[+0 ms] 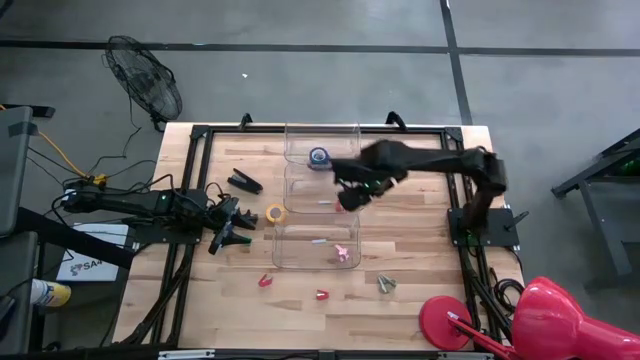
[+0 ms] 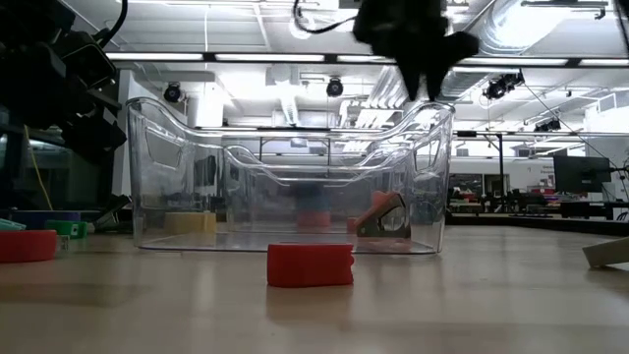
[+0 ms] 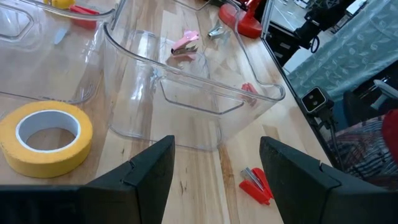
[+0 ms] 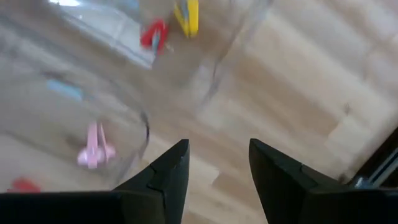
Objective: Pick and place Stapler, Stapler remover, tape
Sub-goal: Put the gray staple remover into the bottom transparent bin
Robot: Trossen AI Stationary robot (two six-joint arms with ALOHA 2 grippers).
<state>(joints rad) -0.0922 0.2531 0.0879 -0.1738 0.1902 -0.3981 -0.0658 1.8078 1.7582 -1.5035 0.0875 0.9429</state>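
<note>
- Currently the left gripper is sitting low over the light wooden table at its left side, fingers spread apart with nothing between them.
- Lying flat on the table just beside that gripper is a yellow ring-shaped tape roll, touching or nearly touching the left wall of the clear bins.
- Three clear plastic bins are standing in a row down the table's middle.
- A blue ring-shaped tape roll is resting inside the far bin.
- A small pink staple remover is lying inside the near bin.
- The right gripper is hanging above the middle bin's right part, raised off the table; fingers are standing partly open, holding nothing.
- A black stapler is lying on the table left of the bins, apart from both grippers.
- Two small red staple removers are lying on the near table, in front of the bins.
- A small grey metal piece is lying near the front right; cannot tell what it is.
- Something small and red is showing in the middle bin under the right gripper; cannot tell what.
</note>
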